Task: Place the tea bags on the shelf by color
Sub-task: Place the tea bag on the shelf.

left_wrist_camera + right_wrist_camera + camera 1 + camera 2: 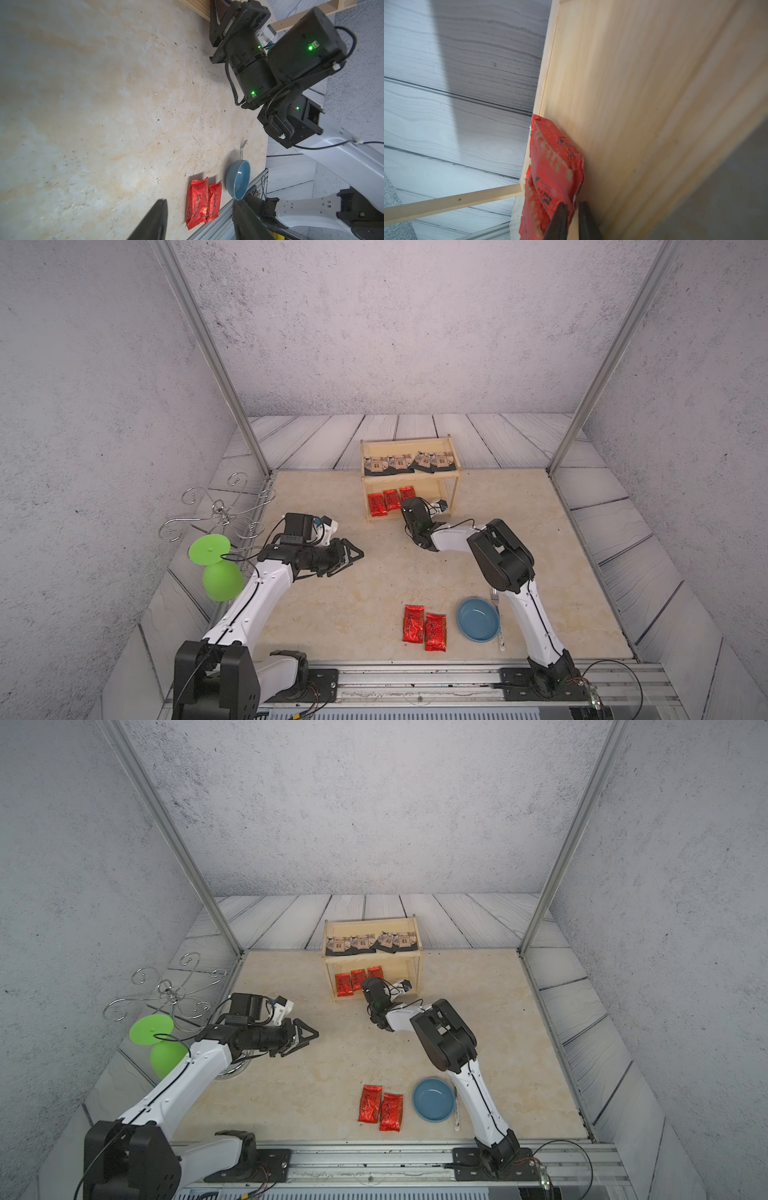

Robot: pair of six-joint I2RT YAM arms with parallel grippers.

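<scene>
The red tea bag (556, 162) is on the lower board of the shelf (411, 478). In the right wrist view it lies tipped, partly on another red bag (532, 207), and its far end pokes just past an edge of the board. If it is let go like this, it could slip off that edge or stay crooked (the foil looks shiny and slippery). If the arm lifts on its way out, it could bump the top board and shake the black tea bags (399, 462) lined up there.

The right end effector (572, 204) is almost shut, and its tips seem to pinch the near end of the red tea bag. The left end effector (351, 558) is about half open. It holds nothing and hangs over the bare desk (332, 614). Two more red bags (413, 623) lie side by side on the desk, next to a blue bowl (478, 619).
</scene>
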